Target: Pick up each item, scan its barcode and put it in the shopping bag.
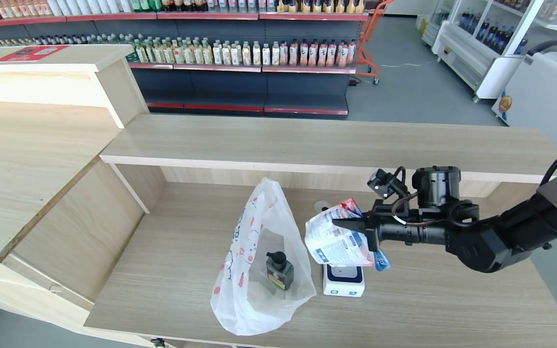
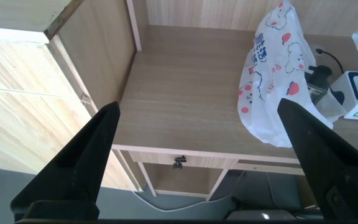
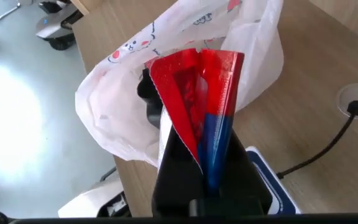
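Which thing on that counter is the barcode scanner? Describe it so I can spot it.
On the lower wooden counter, look just to the right of the white shopping bag. The scanner lies under the packet held by the right gripper: a small rigid white box with a dark blue top.

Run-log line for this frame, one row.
phase: carry to bag | right tool: shut on packet, over scanner | left tool: open, empty | shopping bag: dark bottle inside
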{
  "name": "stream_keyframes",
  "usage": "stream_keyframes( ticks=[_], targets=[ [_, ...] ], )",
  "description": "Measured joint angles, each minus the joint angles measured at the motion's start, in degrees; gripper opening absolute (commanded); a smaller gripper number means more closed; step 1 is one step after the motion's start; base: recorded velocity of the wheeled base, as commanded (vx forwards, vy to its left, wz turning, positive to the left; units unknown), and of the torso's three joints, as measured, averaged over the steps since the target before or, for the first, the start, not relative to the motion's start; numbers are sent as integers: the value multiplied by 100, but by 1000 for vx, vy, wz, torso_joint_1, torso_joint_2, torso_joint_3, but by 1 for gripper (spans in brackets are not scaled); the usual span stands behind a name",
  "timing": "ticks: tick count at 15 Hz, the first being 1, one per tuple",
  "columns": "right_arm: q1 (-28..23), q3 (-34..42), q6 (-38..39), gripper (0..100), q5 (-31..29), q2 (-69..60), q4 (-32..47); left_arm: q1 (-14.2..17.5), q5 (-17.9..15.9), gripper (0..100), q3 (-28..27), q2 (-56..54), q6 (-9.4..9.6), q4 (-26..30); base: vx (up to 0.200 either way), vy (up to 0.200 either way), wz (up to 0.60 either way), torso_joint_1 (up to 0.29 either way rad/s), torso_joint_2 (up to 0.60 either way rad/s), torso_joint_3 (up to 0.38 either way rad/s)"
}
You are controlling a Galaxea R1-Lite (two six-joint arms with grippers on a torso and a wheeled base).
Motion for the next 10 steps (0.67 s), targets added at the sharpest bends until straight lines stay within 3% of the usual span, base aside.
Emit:
stream_keyframes(
  ticks=[10],
  targets=[
    [488,-1441,95,0,74,1481,18,2,2,100,0,0,0,0,0,0,0,0,0,0]
  ],
)
